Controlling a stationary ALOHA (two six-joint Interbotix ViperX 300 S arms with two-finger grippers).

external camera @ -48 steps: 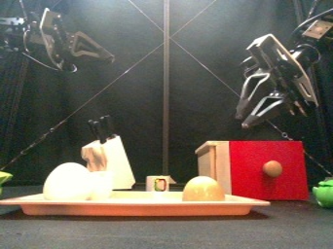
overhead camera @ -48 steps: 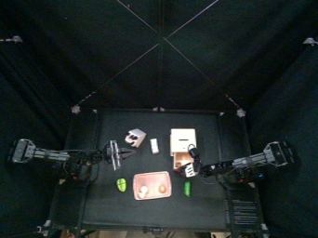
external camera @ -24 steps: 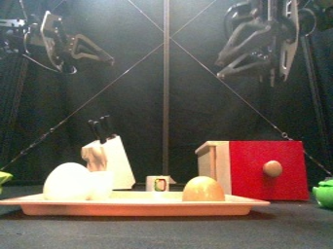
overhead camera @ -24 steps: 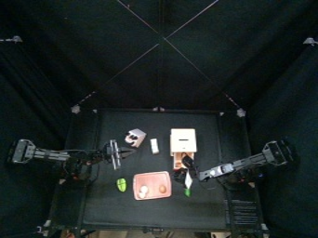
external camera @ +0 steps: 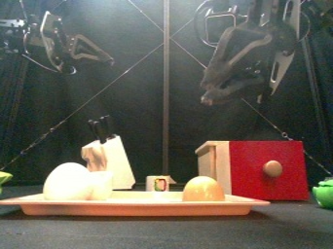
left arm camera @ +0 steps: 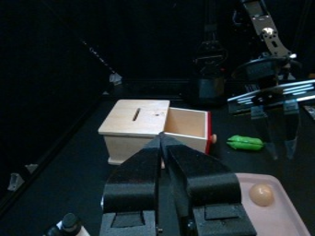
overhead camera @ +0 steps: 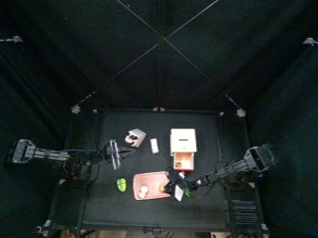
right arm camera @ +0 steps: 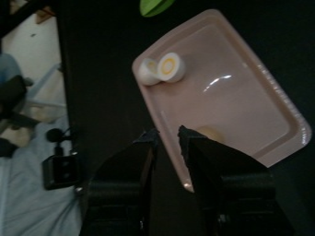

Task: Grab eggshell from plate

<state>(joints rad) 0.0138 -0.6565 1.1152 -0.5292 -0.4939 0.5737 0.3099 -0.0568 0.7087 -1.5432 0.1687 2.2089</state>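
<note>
At the front of the table the pink plate [external camera: 247, 201] is lying flat, and on it three pale rounded things are sitting: a tan dome [external camera: 202, 188] towards the right end, which I am taking for the eggshell, and two white pieces together at the left end, one of which in the right wrist view is showing a yellow centre. Behind the plate a red-fronted box [external camera: 267, 167] and a knife block [external camera: 107, 160] are standing clear of it.

The right gripper [right arm camera: 165, 138] is hanging high over the plate's right end, pointing down at it, with its jaws spread and nothing between them. So the step in hand, as I am reading it, is the approach; no grasp is being made yet. The left gripper [left arm camera: 164, 155] is waiting up at the left, its jaws pressed together on nothing.

The next move is calling for a drop straight down until the spread jaws are straddling the tan shell, then a gentle squeeze, since a thin shell is likely to crack or skid on the smooth plate.
</note>
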